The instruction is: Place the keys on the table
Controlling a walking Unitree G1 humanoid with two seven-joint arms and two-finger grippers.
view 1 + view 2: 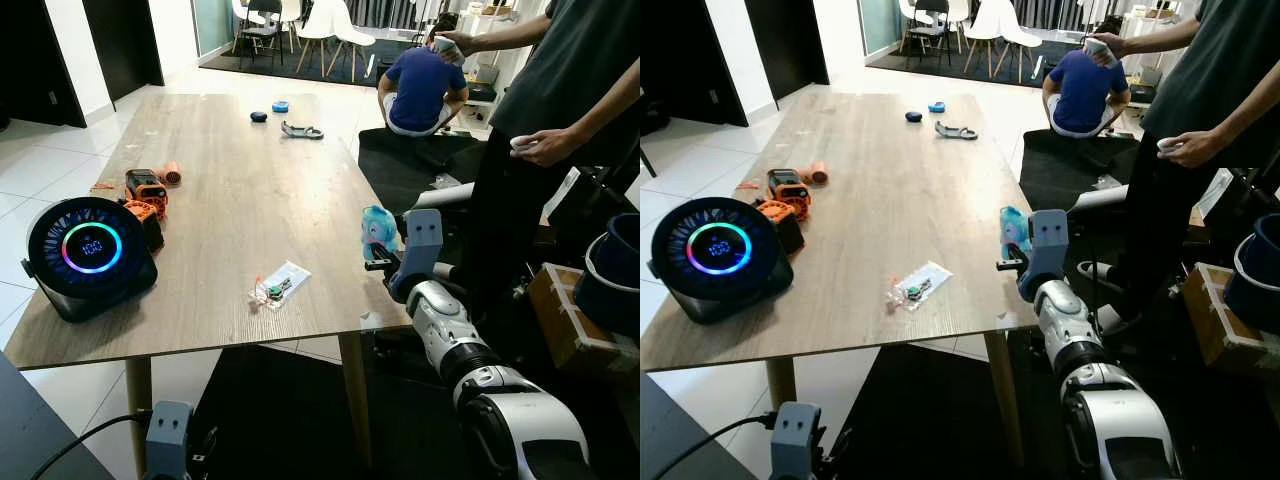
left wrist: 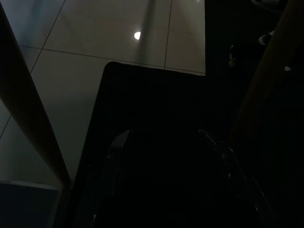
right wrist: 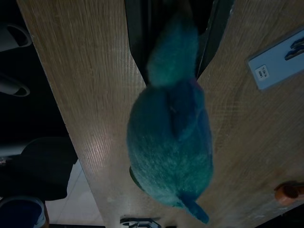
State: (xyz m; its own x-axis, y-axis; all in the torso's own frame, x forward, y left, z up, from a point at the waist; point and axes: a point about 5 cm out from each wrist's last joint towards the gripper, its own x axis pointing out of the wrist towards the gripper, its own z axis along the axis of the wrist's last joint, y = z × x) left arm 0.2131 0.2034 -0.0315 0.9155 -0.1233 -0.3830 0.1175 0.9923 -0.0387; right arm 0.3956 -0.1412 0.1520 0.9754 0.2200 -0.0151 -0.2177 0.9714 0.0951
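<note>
Presently, on the counter (image 1: 240, 200): keys (image 1: 277, 289) lying on a clear packet near the front edge, free of either end effector. Right end effector (image 1: 377, 243) at the counter's right edge, its fingers closed on a blue plush (image 3: 171, 137) held over the wood. Left end effector (image 2: 166, 156) hangs below the counter above a dark mat; fingers apart, holding nothing. Round speaker (image 1: 90, 255) with a lit ring at the front left corner. Orange tool (image 1: 145, 190) just behind the speaker. Two small blue items and a grey piece (image 1: 300, 130) at the far end. One person (image 1: 570, 90) standing to the right; another (image 1: 422, 88) seated on the floor beyond.
</note>
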